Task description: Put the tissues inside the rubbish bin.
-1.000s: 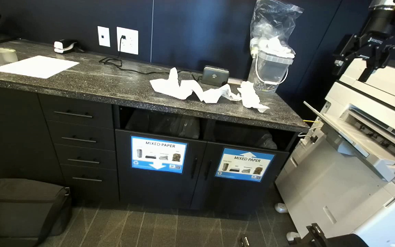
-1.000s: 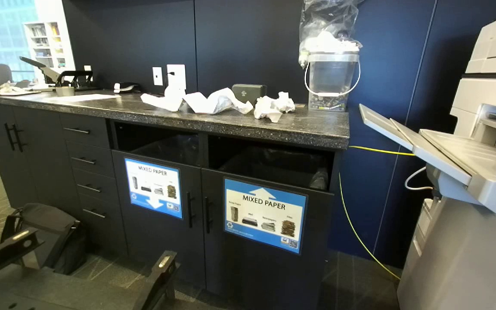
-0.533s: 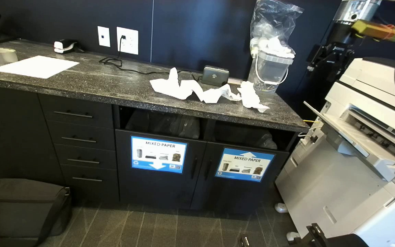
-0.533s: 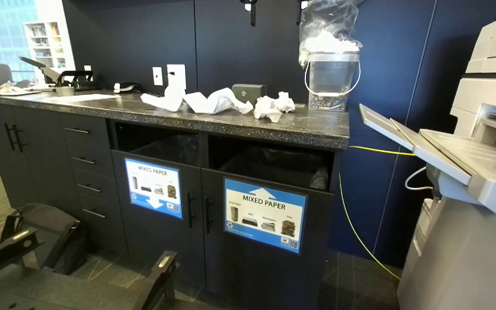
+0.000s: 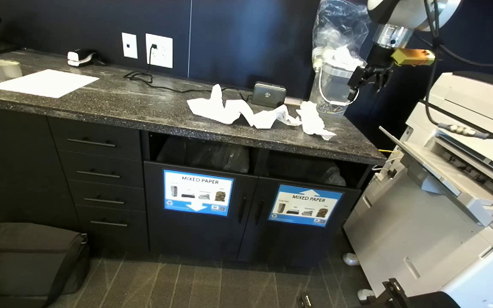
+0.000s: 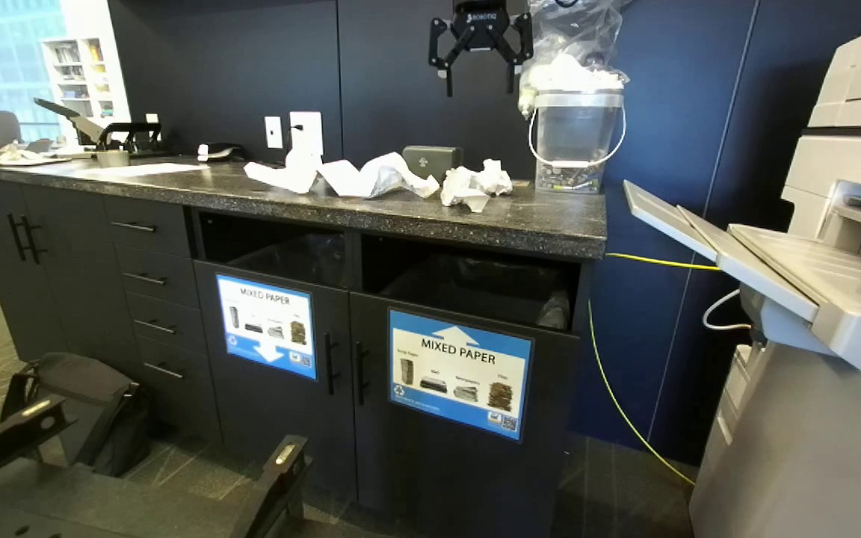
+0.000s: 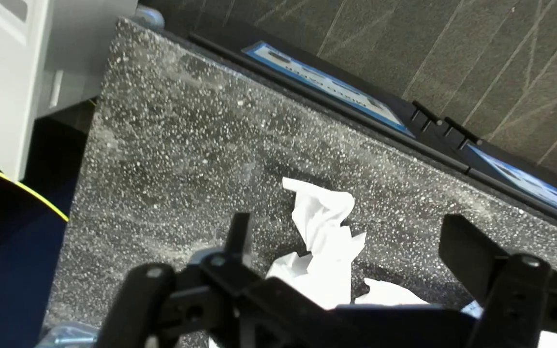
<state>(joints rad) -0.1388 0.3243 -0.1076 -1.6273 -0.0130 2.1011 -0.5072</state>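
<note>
A crumpled white tissue [image 5: 313,119] [image 6: 475,187] [image 7: 327,251] lies on the dark speckled counter near its end. A longer folded white tissue [image 5: 229,112] [image 6: 371,178] [image 7: 387,292] lies beside it, partly hidden by the gripper in the wrist view. My gripper [image 5: 365,90] [image 6: 480,91] [image 7: 346,227] is open and empty, above the counter end. In the wrist view the crumpled tissue shows between its fingers, below them. Bins with dark liners show in the cabinet openings under the counter, a right one [image 5: 306,169] [image 6: 475,288] and a left one [image 5: 206,154] [image 6: 288,258].
A clear bucket [image 5: 336,85] [image 6: 576,134] topped with white items and a plastic bag stands at the counter's end by the wall. A small dark box [image 5: 268,95] [image 6: 430,161] stands behind the tissues. A large printer [image 5: 413,214] [image 6: 797,418] [image 7: 3,77] stands beside the counter.
My arm has moved left and lower in an exterior view, from over the printer to the bucket's front. The gripper has come down into view from above elsewhere. The tissues have not moved.
</note>
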